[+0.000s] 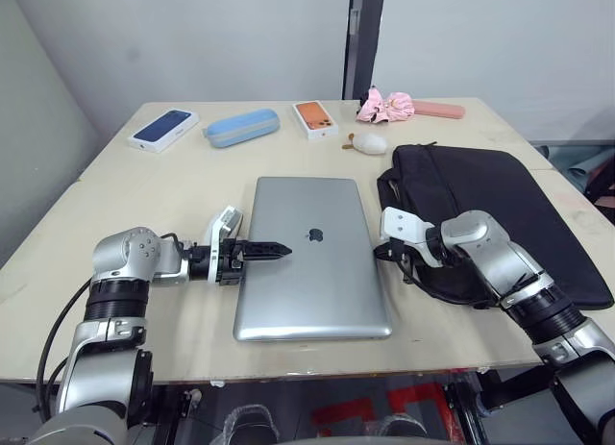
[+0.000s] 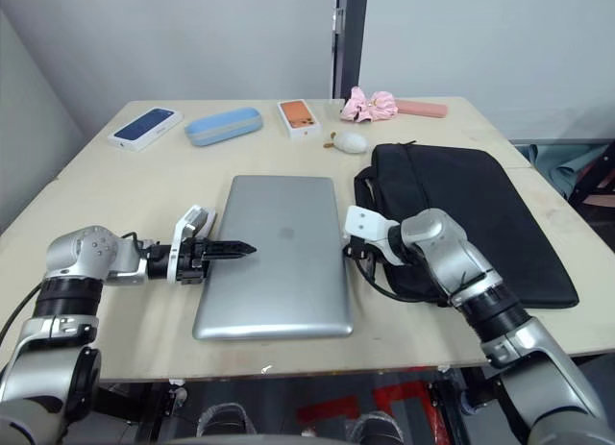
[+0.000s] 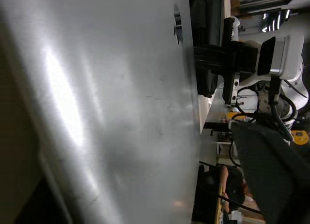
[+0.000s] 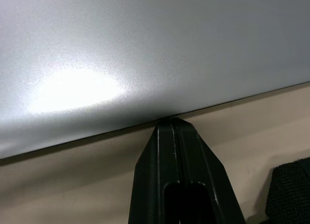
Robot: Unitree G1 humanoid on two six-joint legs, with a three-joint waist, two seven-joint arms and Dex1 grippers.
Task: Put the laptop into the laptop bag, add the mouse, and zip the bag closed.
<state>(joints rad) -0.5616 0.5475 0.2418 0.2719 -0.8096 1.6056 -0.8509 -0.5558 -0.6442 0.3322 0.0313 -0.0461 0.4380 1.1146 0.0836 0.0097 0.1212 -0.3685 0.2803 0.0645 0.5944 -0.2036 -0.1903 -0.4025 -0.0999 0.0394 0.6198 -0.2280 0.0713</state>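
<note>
The silver laptop lies closed and flat in the middle of the table, logo up. To its right lies the black laptop bag, flat, with its handles toward the laptop. My left gripper is wide open and reaches in from the left, one finger over the lid's left part, the other under the laptop's left edge. My right gripper is shut, and its tip touches the laptop's right edge at table level, between laptop and bag. The mouse is out of view.
Along the far side of the table sit a dark blue phone box, a light blue case, an orange phone box, a pink cloth bundle and a puffy white lump with a tan tip.
</note>
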